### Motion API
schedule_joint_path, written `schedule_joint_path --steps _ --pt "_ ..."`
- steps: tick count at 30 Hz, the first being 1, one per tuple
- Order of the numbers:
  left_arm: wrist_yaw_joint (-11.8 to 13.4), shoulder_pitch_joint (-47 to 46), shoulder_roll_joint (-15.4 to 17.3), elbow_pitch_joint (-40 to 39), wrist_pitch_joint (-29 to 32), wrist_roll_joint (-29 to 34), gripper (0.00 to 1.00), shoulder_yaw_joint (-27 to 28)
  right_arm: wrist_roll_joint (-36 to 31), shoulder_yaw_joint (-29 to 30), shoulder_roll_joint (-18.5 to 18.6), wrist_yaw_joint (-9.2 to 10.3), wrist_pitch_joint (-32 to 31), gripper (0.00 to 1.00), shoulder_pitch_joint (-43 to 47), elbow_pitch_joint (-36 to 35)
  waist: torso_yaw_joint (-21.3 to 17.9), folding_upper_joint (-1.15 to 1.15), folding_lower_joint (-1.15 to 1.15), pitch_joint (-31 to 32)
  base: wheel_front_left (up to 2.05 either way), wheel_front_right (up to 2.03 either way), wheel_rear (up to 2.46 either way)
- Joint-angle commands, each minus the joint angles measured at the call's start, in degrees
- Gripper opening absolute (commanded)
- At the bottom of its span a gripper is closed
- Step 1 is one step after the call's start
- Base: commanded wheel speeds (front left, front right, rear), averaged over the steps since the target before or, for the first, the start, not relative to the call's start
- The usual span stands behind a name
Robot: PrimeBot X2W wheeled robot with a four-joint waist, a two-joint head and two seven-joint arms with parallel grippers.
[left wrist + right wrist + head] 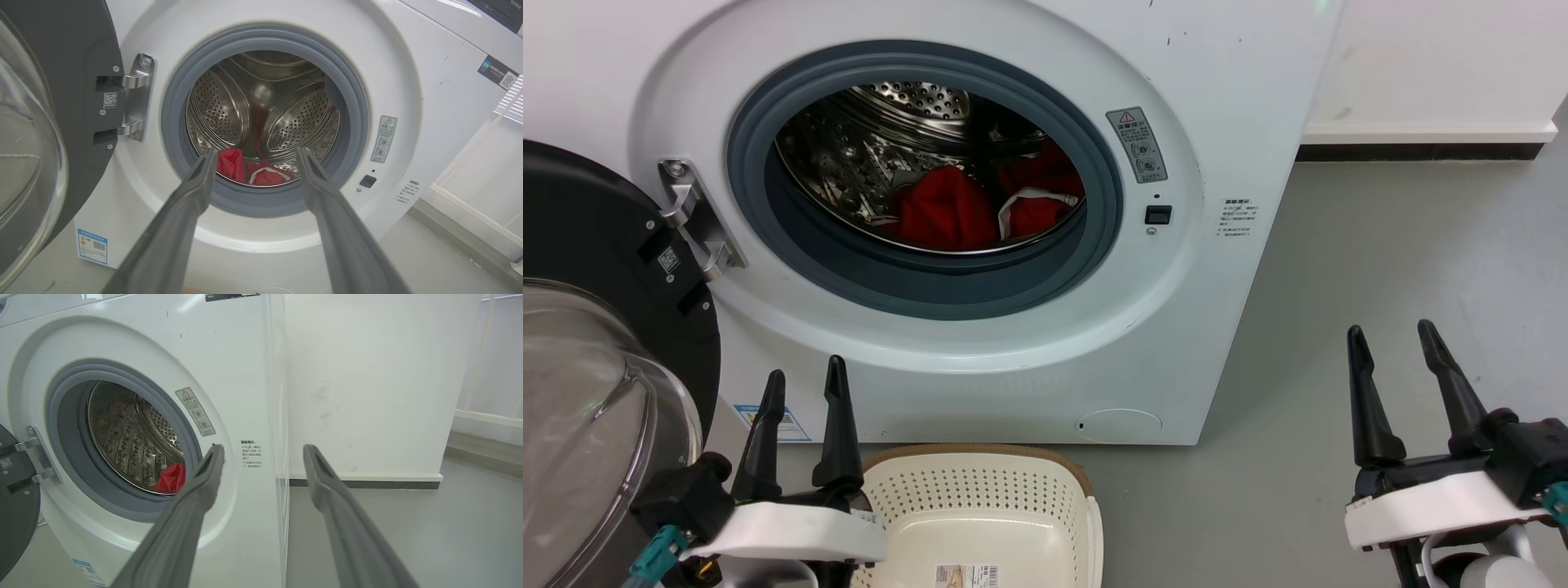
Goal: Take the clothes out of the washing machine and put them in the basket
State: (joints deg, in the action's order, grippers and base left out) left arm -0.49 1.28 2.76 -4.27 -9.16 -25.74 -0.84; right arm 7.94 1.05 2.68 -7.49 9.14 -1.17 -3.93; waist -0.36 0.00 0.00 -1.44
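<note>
The door [596,245] hangs open at far left. Just right of it the left pincer [806,369] is spread wide and empty, beside the basket [980,451], which sits empty on the floor close against the foot of the machine [1176,327]. The clothes [956,212] lie low in the drum, heaped side to side, up and ahead of that pincer. In the left wrist view they sit squarely between its fingers. The right pincer [1390,328], also spread and empty, stands well off past the machine's right edge, with the clothes away to its left. The left arm looks nearer and better lined up.
</note>
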Motion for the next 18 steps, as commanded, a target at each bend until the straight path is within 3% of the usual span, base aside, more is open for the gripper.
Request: schedule_joint_path --steps 1,8,18 --pt "-0.1 0.2 0.1 -0.4 -0.7 2.2 1.0 -0.3 -2.5 -0.3 0.3 0.0 0.7 1.0 0.0 -0.1 0.0 0.0 0.0 0.0 0.0 0.0 0.0" --pt "0.5 0.7 0.3 0.3 -1.5 6.6 1.0 -1.7 -6.4 -0.6 0.3 0.0 1.5 1.0 0.4 -0.6 -0.1 0.0 0.0 -0.1 0.0 0.0 0.0" --pt "-0.7 2.0 0.5 3.8 -2.8 10.3 1.0 -3.1 -8.1 -0.3 0.3 0.0 2.8 1.0 1.8 3.8 -0.2 0.0 0.0 0.1 0.0 0.0 0.0"
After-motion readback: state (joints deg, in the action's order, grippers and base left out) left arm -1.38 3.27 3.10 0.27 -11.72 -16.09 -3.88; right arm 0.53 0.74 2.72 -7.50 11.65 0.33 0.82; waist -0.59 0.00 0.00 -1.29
